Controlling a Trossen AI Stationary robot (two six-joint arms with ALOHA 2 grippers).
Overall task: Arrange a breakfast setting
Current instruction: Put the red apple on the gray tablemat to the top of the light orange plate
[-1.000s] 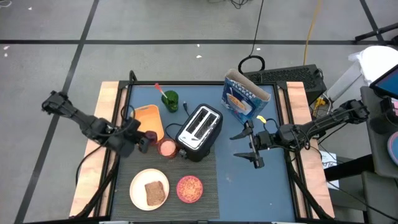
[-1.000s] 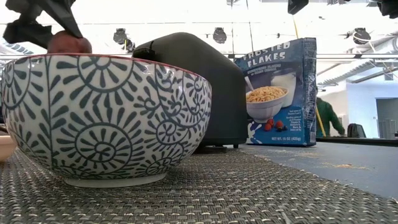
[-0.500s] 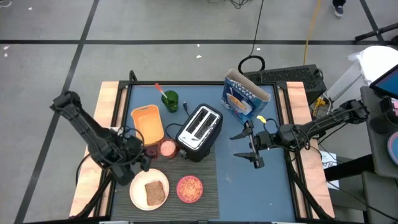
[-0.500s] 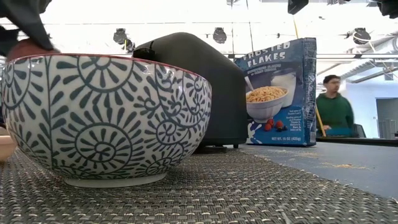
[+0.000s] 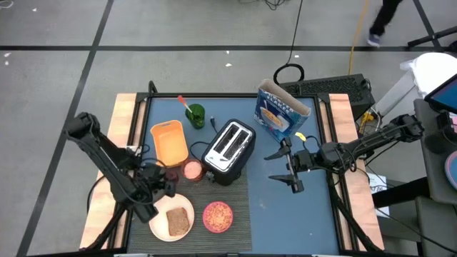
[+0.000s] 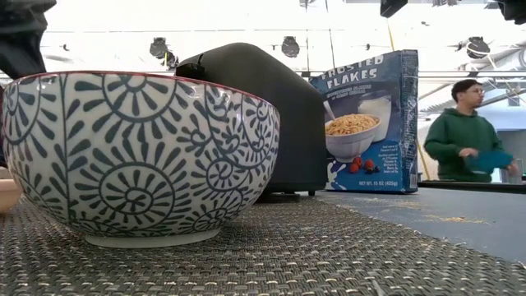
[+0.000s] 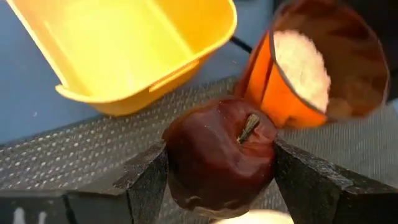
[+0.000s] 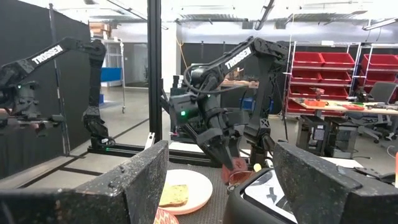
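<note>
Dark red, the apple (image 7: 221, 152) sits clamped in the left hand (image 5: 163, 188) just above the plate (image 5: 158, 218) at lower left, so it should lower gently beside the toast (image 5: 179, 221); the right hand (image 5: 291, 173) waits open, empty, mid-right.

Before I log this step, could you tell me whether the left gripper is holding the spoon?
No: in the left wrist view the left gripper is shut on a dark red apple, not a spoon.
</note>
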